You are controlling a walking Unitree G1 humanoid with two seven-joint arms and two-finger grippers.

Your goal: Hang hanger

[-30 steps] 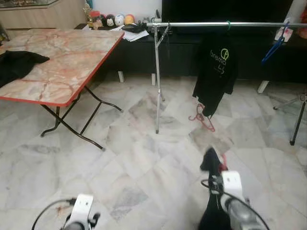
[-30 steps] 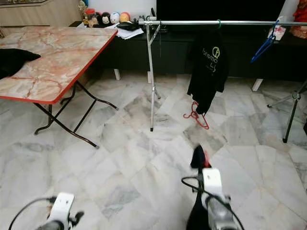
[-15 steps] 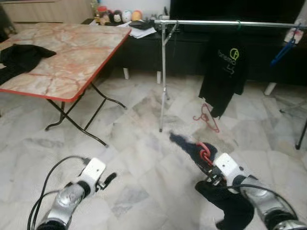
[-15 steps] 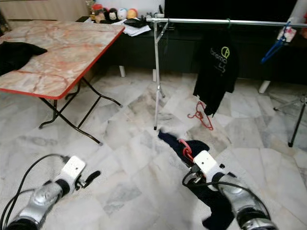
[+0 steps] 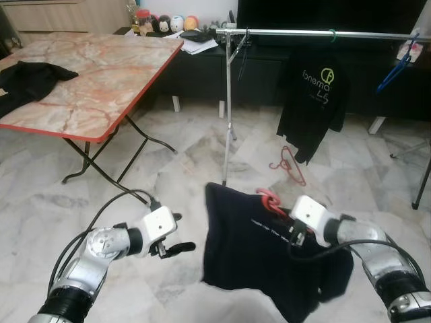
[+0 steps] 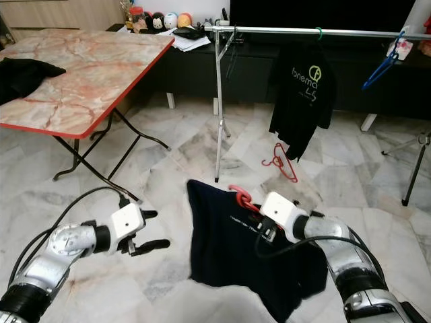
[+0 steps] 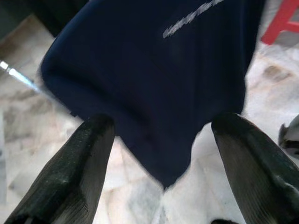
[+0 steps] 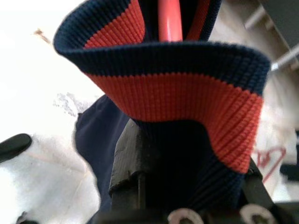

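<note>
Ahead, right gripper (image 6: 259,225) raised at mid-height over the floor (image 6: 168,195), fingers clamped on the collar of a navy shirt (image 6: 232,252). Red hanger (image 6: 240,196) threaded through that collar, hook poking up just above the gripper. In the right wrist view, ribbed collar (image 8: 173,93) folded over the fingers, navy with red bands outside and inside, red hanger neck (image 8: 169,21) rising through it. Shirt hanging spread below the gripper, small line of pale print across the chest, hem well above the tiles. Left gripper (image 6: 148,232) to the left of the shirt, near its edge but apart from it, fingers spread wide and holding nothing. In the left wrist view, both black fingers (image 7: 79,168) parted with the shirt's lower corner (image 7: 159,93) seen between them, no contact. Beyond, silver rail (image 6: 310,30) running across at the back on a thin upright pole (image 6: 217,108). Black shirt (image 6: 304,101) with green logo hung on the rail by a green hook. Blue hanger (image 6: 378,67) further right on the same rail. Second red hanger (image 6: 279,161) lying on the floor under the black shirt. Folding table (image 6: 81,74) with marble-pattern top and red edge at left, dark garment (image 6: 20,70) lying on it.
</note>
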